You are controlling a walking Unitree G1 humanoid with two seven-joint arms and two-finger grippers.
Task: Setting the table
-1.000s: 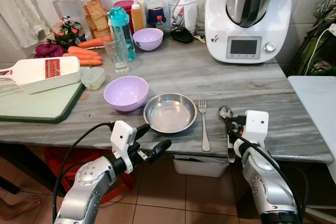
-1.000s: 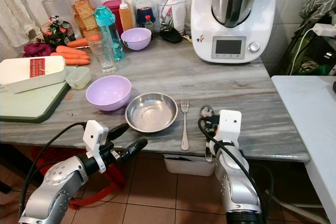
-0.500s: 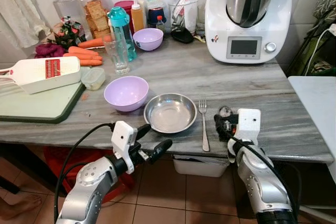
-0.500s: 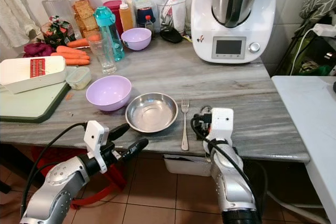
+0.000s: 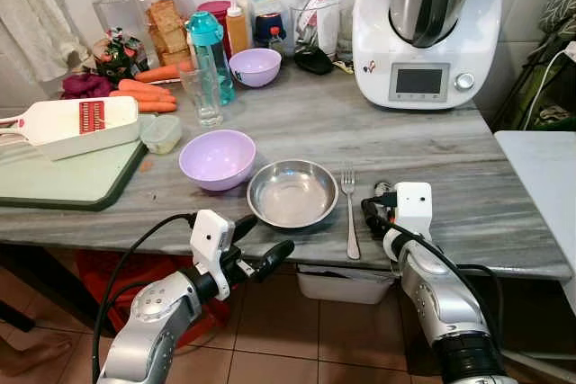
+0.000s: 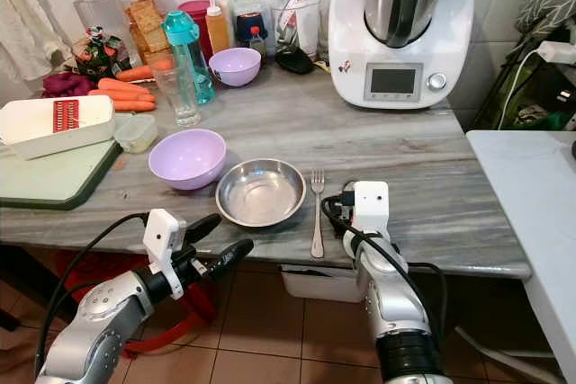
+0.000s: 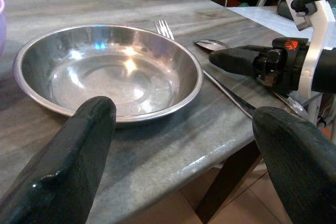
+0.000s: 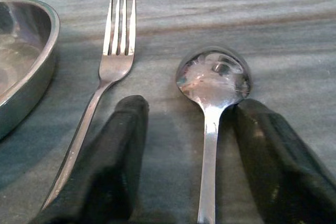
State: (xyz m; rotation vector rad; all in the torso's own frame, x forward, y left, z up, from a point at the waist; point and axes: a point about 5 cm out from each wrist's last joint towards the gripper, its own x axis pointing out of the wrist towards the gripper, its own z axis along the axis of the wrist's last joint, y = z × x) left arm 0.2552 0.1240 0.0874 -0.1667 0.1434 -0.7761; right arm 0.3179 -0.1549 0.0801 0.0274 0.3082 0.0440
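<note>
Looking down from the head views, the grey marble surface [image 5: 468, 186] carries a steel bowl [image 5: 292, 192] near its front edge, a fork [image 5: 349, 213] just beside it, and a lilac bowl [image 5: 216, 158] on its other side. The right tool [image 5: 376, 213] sits low on the surface next to the fork, while the left tool [image 5: 261, 245] hangs off the front edge, released and holding nothing. A white kitchen machine [image 5: 426, 24] stands at the back against tiled wall, with jars, carrots and a green cutting board [image 5: 63, 182] to the left.

From the left wrist view, the steel bowl lies beyond the spread fingers [image 7: 63, 169].

From the right wrist view, a spoon [image 8: 212, 85] lies flat between the parted right fingers [image 8: 110, 166], the fork just beside it. The fingers are not clenched on the handle. Closing crookedly could nudge the fork or skid the thin spoon across the smooth stone
</note>
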